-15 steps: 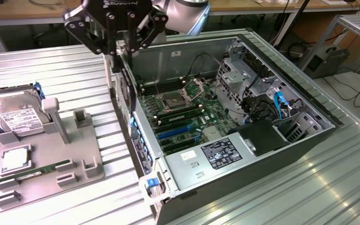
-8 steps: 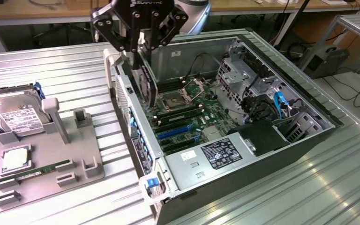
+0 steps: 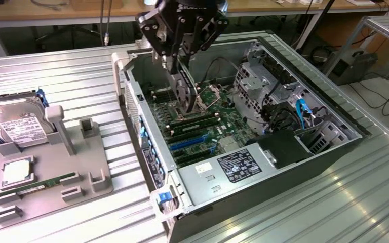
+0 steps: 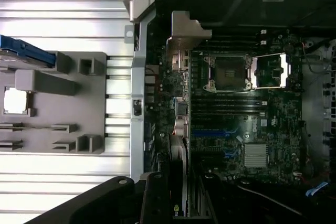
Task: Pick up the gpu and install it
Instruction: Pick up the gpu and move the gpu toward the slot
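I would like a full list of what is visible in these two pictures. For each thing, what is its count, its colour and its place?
table: one, silver ribbed metal, under everything
computer case: one, grey and black, lying open on the table
motherboard: one, green, inside the case
power supply: one, silver with a label, inside the case
cables: at least two, blue, inside the case, toward the exterior view's right
holder: one, grey, on the table at the exterior view's left
hard drive: one, silver, in the holder
processor chip: one, silver, in the holder
RAM stick: one, green, in the holder
gpu: one, black with a silver bracket, hanging above the motherboard
tool: one, black, gripping the gpu over the case
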